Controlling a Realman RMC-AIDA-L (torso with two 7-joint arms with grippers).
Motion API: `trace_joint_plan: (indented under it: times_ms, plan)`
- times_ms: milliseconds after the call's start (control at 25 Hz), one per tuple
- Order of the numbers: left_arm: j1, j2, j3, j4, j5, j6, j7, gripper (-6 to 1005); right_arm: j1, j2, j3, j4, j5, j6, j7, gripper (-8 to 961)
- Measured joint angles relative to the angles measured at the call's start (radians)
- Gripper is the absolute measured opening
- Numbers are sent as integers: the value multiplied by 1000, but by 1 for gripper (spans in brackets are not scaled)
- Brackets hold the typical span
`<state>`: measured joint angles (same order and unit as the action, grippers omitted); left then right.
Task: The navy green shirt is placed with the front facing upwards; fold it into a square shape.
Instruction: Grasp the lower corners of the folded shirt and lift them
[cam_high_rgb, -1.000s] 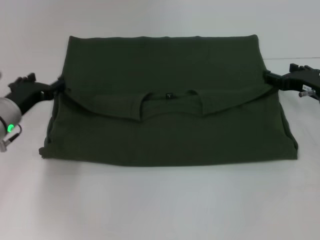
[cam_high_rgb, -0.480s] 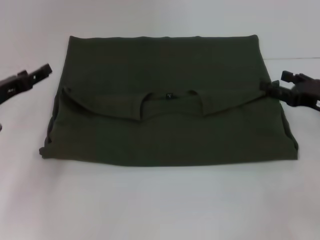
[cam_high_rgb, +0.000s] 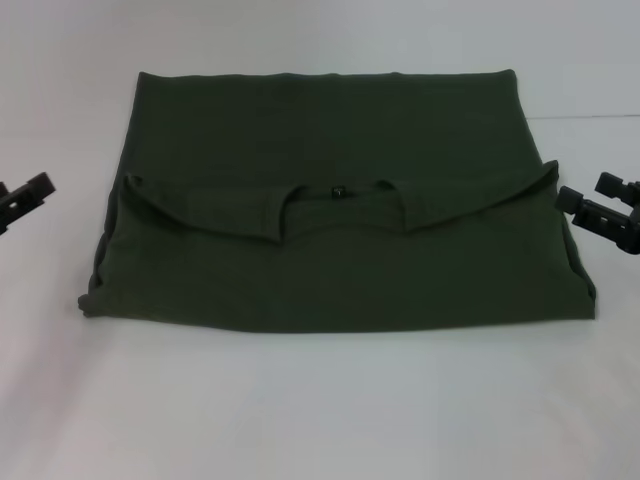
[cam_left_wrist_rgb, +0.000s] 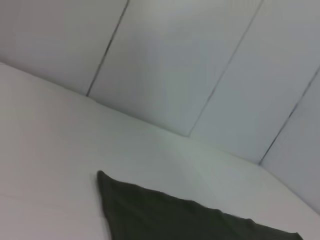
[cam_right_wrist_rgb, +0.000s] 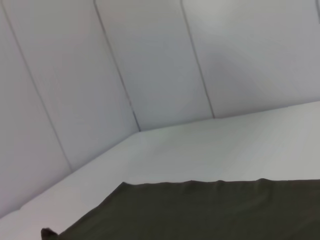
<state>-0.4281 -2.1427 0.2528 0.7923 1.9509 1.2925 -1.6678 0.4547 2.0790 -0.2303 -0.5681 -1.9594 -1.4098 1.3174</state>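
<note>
The navy green shirt (cam_high_rgb: 340, 260) lies flat on the white table as a wide rectangle. Its top part is folded down, so the collar and small neck label (cam_high_rgb: 340, 190) sit at mid-height, and no lettering shows. My left gripper (cam_high_rgb: 28, 192) hovers at the left edge of the head view, clear of the shirt's left side. Just off the shirt's right edge is my right gripper (cam_high_rgb: 584, 192), open and holding nothing. A corner of the shirt (cam_left_wrist_rgb: 165, 215) shows in the left wrist view, and its far edge (cam_right_wrist_rgb: 210, 210) shows in the right wrist view.
The white table (cam_high_rgb: 320, 400) runs around the shirt on all sides. Pale panelled walls (cam_right_wrist_rgb: 150, 60) stand behind the table in both wrist views.
Both grippers have let go of the shirt's side edges and drawn outward, the left one farther. The folded-down top part now rests on the shirt.
</note>
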Motion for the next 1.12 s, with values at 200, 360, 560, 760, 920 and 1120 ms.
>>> trace_joint_plan:
  times_ms: [200, 360, 560, 760, 920, 1120]
  plan:
    - [-2, 2, 18, 7, 71, 28, -10, 824, -4, 3, -13, 5, 1, -6, -3, 886]
    - [-33, 16, 54, 28, 249, 68, -9, 822, -5, 4, -20, 7, 0, -18, 1, 884]
    - [-97, 32, 112, 22, 488, 79, -35, 824, 1, 4, -25, 9, 1, -22, 2, 879]
    - [-109, 32, 144, 19, 520, 46, -30, 827, 7, 7, -32, 11, 1, -22, 3, 875]
    - [-107, 32, 144, 24, 514, 32, -13, 829, 7, 8, -35, 11, 1, -24, 12, 873]
    - [-105, 29, 144, 24, 512, 1, 4, 829, 7, 8, -36, 13, 1, -24, 16, 871]
